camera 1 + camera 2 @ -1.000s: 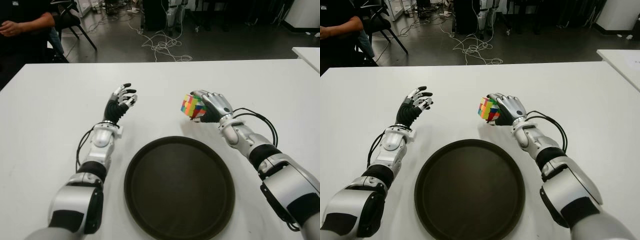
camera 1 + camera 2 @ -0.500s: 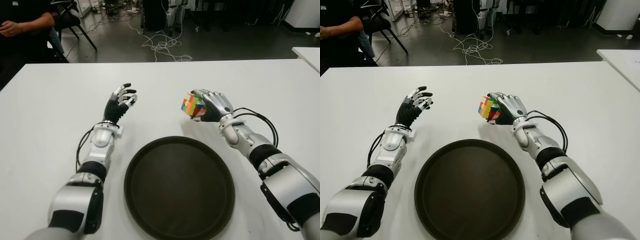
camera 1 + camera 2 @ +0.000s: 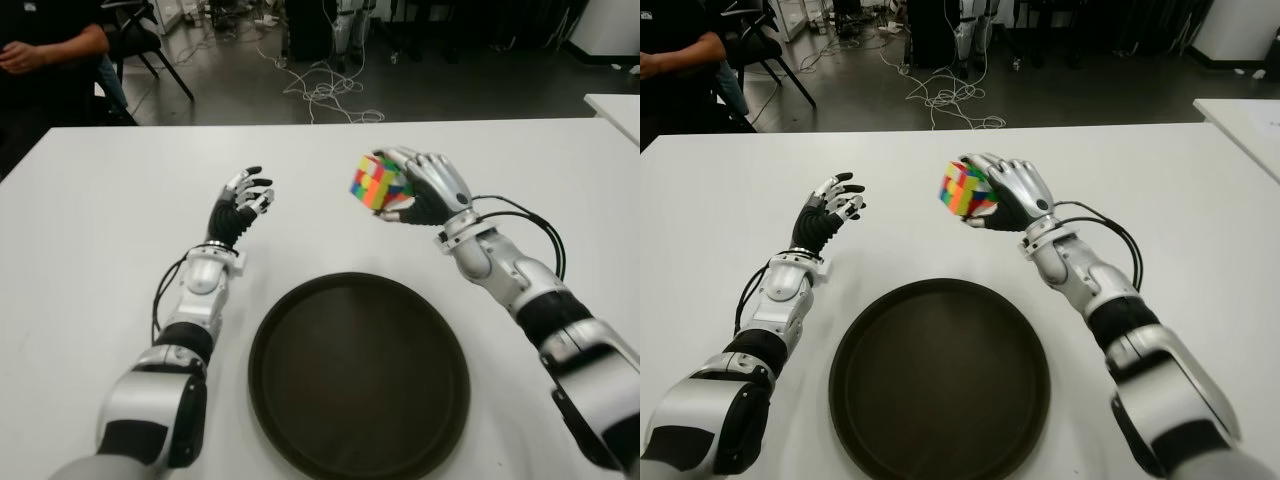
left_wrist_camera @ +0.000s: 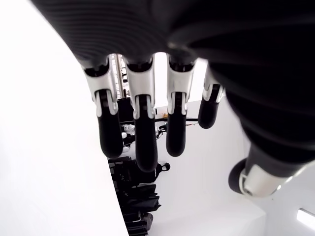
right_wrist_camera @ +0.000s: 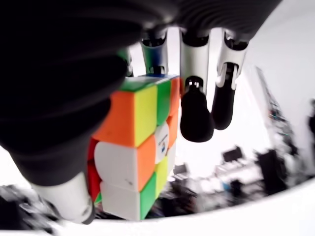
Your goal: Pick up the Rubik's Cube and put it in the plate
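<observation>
Your right hand has its fingers curled around the Rubik's Cube, which sits in the grasp clear of the white table, on the far side of the dark round plate and not over it. Your left hand shows to the left of the plate, its fingers loosely spread with nothing between them. Beyond the table's far left corner you can see a seated person.

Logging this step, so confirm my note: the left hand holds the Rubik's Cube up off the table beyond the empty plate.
Wrong hand. The right hand holds the Rubik's Cube up off the table beyond the empty plate, as the right wrist view shows; the left hand is open.
</observation>
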Motion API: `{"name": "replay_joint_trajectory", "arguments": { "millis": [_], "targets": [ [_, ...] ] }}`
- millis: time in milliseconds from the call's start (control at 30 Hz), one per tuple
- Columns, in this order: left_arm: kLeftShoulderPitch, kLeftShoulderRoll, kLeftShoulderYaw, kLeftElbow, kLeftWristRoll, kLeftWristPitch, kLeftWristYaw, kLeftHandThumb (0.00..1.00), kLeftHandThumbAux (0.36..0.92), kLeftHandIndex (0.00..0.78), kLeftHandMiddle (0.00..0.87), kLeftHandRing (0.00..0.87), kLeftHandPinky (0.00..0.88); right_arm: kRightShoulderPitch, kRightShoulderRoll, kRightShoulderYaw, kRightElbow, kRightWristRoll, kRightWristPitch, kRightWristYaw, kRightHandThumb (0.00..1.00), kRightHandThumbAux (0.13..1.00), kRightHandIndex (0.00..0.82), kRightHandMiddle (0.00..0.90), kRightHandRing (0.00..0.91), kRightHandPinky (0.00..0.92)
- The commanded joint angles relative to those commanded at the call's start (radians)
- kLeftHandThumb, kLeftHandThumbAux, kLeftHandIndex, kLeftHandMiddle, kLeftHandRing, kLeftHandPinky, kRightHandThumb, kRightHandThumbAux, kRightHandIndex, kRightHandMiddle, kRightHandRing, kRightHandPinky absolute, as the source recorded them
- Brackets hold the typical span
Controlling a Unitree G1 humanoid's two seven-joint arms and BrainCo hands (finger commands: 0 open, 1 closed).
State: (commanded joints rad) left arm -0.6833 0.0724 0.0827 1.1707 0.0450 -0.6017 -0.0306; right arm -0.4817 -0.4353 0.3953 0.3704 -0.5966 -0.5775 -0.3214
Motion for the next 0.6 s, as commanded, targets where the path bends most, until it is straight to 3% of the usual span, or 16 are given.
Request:
{"name": "replay_joint_trajectory", "arguments": {
  "millis": [133,367,600],
  "targets": [
    [-0.002,0.003,0.0,0.003,0.002,-0.001,0.001,0.326,0.621,0.185,0.293,0.348,0.355,0.103,-0.02,0.02,-0.115,0.064,-0.053,0.087,0.682,0.734,0.431,0.747,0.757,0.754],
    [-0.004,0.006,0.001,0.006,0.0,0.002,-0.004,0.328,0.617,0.181,0.285,0.338,0.361,0.159,-0.071,0.009,-0.246,0.212,-0.041,0.319,0.681,0.734,0.432,0.765,0.774,0.771],
    [-0.003,0.005,0.005,0.006,-0.006,0.002,-0.016,0.341,0.611,0.178,0.279,0.336,0.362,0.171,-0.121,-0.024,-0.315,0.371,-0.033,0.545,0.681,0.734,0.433,0.771,0.779,0.775]
  ]
}}
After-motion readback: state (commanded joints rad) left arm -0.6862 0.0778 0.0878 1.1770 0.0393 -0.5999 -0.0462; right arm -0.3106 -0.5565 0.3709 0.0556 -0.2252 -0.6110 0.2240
